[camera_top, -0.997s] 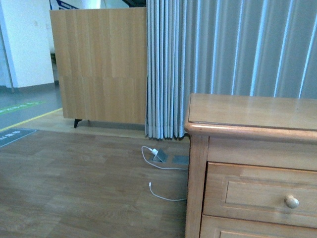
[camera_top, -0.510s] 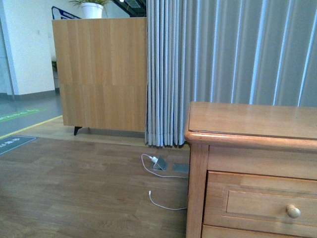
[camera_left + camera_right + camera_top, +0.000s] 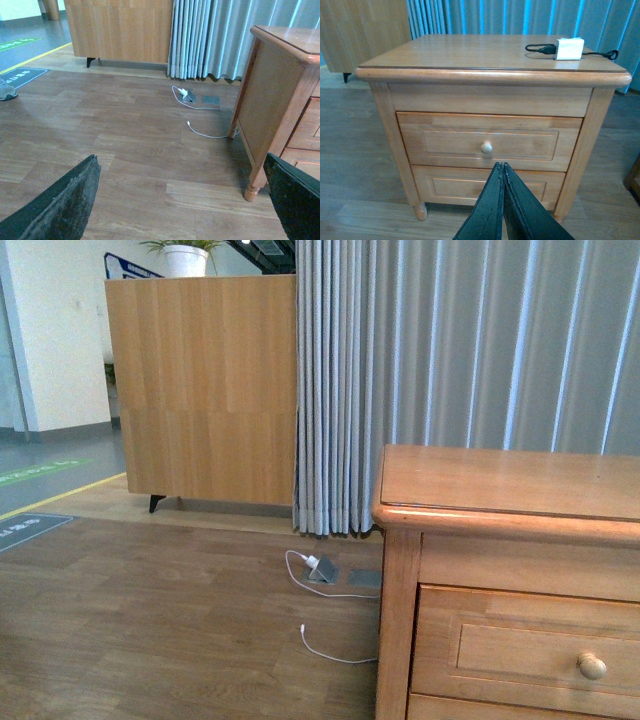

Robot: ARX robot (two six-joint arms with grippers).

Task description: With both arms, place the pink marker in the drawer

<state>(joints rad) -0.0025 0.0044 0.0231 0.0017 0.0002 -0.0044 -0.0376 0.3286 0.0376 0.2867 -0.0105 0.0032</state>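
One drawer (image 3: 489, 141) closed (round knob); left fingers (image 3: 60, 205) spread, right fingers (image 3: 502, 200) pressed together, empty.

Front view: the nightstand (image 3: 500, 490) is cut by the right and lower edges; only part of the drawer (image 3: 530, 650) front shows, and the lower drawer (image 3: 500, 708) is a sliver. The drawer interior is hidden, front closed. Left wrist view: the left hand (image 3: 185, 200) shows only two dark finger tips (image 3: 65, 200) at the lower corners, the rest out of frame. A shoe (image 3: 7, 90) is clipped by the edge. Right wrist view: the right hand (image 3: 503, 172) fingers cover part of the lower drawer.
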